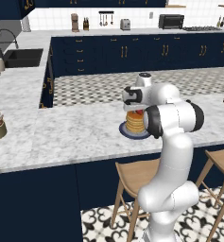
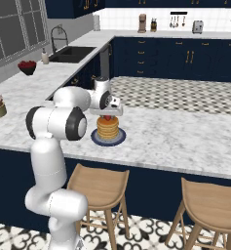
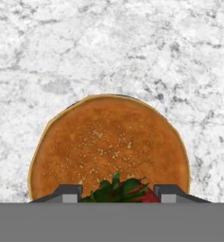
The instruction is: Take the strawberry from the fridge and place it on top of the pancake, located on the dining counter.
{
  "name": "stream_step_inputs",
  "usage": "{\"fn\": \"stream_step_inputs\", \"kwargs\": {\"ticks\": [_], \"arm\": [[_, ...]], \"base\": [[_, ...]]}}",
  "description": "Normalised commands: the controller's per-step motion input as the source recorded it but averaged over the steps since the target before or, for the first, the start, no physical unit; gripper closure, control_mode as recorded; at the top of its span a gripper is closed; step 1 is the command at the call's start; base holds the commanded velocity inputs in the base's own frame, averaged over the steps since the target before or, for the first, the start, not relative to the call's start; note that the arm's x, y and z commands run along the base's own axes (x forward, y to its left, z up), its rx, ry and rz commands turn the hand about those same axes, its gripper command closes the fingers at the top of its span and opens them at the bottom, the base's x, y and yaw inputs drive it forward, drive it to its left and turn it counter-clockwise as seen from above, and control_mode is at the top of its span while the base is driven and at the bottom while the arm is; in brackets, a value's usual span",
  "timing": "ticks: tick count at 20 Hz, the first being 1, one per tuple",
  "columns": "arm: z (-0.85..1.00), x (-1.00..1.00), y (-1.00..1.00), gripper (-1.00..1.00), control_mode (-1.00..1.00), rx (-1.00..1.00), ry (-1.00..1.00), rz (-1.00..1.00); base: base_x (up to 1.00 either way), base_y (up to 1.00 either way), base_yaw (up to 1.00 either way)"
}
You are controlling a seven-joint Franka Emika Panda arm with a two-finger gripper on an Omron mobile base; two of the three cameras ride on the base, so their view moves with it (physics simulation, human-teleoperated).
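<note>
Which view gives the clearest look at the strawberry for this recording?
The hand view: the strawberry with its green leaves sits between the hand's fingertips, over the pancake. The right base view shows a small red spot under the hand above the stack; the left base view gives a red sliver.

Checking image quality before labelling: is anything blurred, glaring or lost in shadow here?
Hand view: pancake top sharp, evenly lit, no glare; strawberry cut off by the bottom edge. Left base view: the robot's arm hides part of the pancake stack. Right base view: soft flat light, hand and dining counter clear.
</note>
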Motion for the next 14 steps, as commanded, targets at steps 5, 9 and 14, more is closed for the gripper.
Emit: {"fn": "stream_step_inputs", "kwargs": {"ticks": [5, 9, 14], "arm": [[0.0, 0.0, 0.0, 1.0, -1.0, 0.0, 0.0, 0.0], [0.0, 0.0, 0.0, -1.0, -1.0, 0.0, 0.0, 0.0], [0.0, 0.0, 0.0, -1.0, -1.0, 0.0, 0.0, 0.0]], "base": [[0.0, 0.0, 0.0], [0.0, 0.0, 0.0], [0.0, 0.0, 0.0]]}}
